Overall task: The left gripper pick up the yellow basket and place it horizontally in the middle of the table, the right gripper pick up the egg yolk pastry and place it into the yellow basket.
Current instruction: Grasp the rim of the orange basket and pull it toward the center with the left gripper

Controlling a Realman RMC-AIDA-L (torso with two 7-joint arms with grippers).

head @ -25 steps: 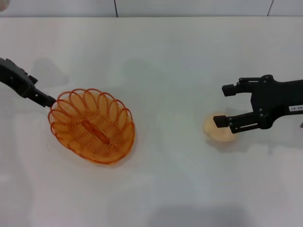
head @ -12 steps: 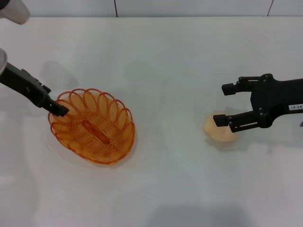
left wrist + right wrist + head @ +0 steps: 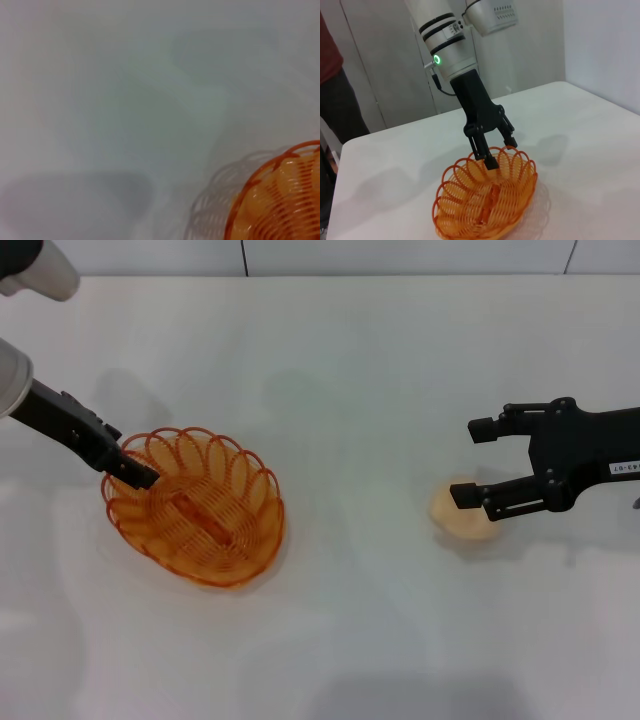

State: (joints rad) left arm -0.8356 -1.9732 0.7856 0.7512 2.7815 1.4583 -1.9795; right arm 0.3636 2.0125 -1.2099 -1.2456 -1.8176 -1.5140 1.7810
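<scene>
- Over by the table's [image 3: 340, 360] left edge, your left gripper [image 3: 135, 473] reaches down at a slant, its tip right at the basket's [image 3: 195, 506] far-left rim.
- From the right wrist view that left gripper [image 3: 495, 152] has its fingers spread, one finger [image 3: 490, 161] inside the scalloped rim and the other outside it, so the rim wire sits between them; you can't tell whether either pad is touching the wire.
- The basket [image 3: 487, 200] sits flat on the table, open side up, in the left half, its long axis running on a diagonal.
- The left wrist view gives you only a corner of the basket [image 3: 277, 200] and bare white tabletop.
- Middle of the table: nothing but shadows.
- In the right half you've got the pastry [image 3: 462, 510] resting on the table, well apart from the basket.
- Your right gripper [image 3: 470, 462] comes in from the right edge, jaws wide apart and holding nothing; the near finger overlaps the pastry's top, the far finger lies clear beyond it.
</scene>
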